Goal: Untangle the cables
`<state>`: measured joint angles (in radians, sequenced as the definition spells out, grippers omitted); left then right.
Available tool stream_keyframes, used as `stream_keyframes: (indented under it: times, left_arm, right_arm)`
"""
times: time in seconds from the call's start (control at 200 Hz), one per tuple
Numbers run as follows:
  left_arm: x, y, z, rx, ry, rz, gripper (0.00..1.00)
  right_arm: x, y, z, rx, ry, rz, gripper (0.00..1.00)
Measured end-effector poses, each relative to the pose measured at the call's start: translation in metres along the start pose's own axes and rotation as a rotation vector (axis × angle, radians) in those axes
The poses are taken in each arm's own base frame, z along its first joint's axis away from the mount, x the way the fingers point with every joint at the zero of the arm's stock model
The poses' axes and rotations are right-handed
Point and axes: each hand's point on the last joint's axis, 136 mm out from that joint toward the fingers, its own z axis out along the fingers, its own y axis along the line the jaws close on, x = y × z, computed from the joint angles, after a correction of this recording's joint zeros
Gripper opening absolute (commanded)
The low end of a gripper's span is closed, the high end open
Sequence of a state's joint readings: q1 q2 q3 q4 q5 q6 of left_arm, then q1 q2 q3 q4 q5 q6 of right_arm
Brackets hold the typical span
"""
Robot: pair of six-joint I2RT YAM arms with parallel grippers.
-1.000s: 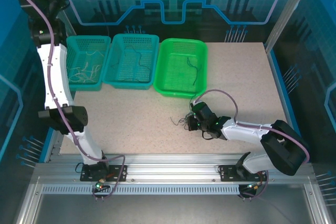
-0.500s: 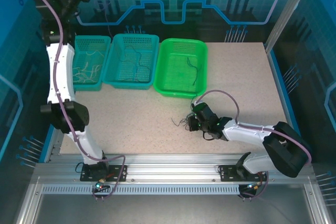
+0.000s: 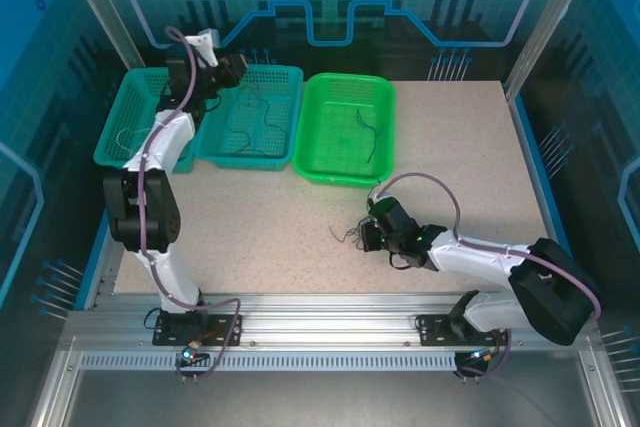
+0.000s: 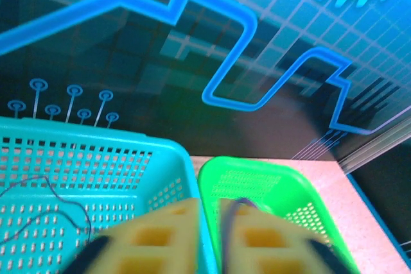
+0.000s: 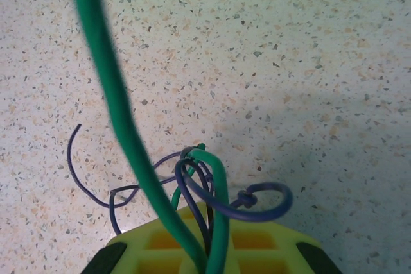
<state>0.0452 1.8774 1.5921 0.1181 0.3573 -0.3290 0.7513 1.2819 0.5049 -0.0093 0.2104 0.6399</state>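
A small tangle of thin green and dark blue cables (image 3: 350,235) lies on the speckled table, and my right gripper (image 3: 364,236) is shut on it. In the right wrist view a green cable (image 5: 115,107) and a knotted dark blue loop (image 5: 270,200) rise out of the closed right gripper (image 5: 207,251). My left gripper (image 3: 237,69) hovers over the back of the middle teal basket (image 3: 248,155). In the left wrist view the left gripper (image 4: 210,205) shows a narrow gap between its yellow fingers, and a thin purple-blue wire (image 4: 226,222) runs along the right finger.
Three baskets line the back left: a teal basket (image 3: 112,147) with pale wires, the middle teal one holding dark wires (image 3: 245,117), and a green basket (image 3: 345,175) with a dark wire (image 3: 370,132). Open tabletop (image 3: 460,157) spreads to the right.
My left arm has swung down and to the right, from high at the back left to over the middle teal basket, and its jaws have parted slightly. The right gripper has stayed put.
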Motion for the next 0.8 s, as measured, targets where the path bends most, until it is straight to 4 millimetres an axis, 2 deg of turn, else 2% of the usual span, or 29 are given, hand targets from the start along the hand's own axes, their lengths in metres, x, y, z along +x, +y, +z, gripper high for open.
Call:
stream_keyframes:
  times: [0.06,0.15,0.295,0.43,0.53,0.59,0.67,0.72,0.8]
  left_arm:
    - [0.004,0.001,0.002,-0.015,0.003,0.014,0.68]
    - [0.004,0.003,0.0,-0.033,-0.002,0.024,0.79]
    - [-0.007,-0.006,-0.015,-0.044,-0.025,0.047,0.83]
    - [-0.032,-0.043,-0.05,0.004,-0.09,0.085,0.83]
    - [-0.036,-0.089,-0.087,0.11,-0.144,0.133,0.81]
    - [-0.027,-0.123,-0.11,0.211,-0.165,0.169,0.79]
    - [-0.003,-0.162,-0.135,0.359,-0.162,0.215,0.77]
    - [0.022,-0.183,-0.148,0.451,-0.132,0.243,0.77]
    - [0.071,-0.203,-0.16,0.562,-0.049,0.288,0.77]
  right_arm:
    - [-0.002,0.0,-0.003,-0.002,-0.009,0.001,0.03]
    - [-0.006,0.0,-0.009,0.001,-0.027,0.003,0.03]
    - [-0.013,0.001,-0.018,-0.007,-0.058,0.006,0.03]
    - [-0.013,0.001,-0.02,-0.006,-0.056,-0.002,0.03]
    - [-0.013,0.003,-0.021,-0.013,-0.047,-0.01,0.03]
    - [-0.017,0.008,-0.023,-0.028,-0.051,-0.013,0.03]
    - [-0.028,0.017,-0.027,-0.055,-0.064,-0.016,0.03]
    - [-0.035,0.023,-0.03,-0.074,-0.074,-0.021,0.03]
    - [-0.046,0.034,-0.036,-0.108,-0.087,-0.027,0.03]
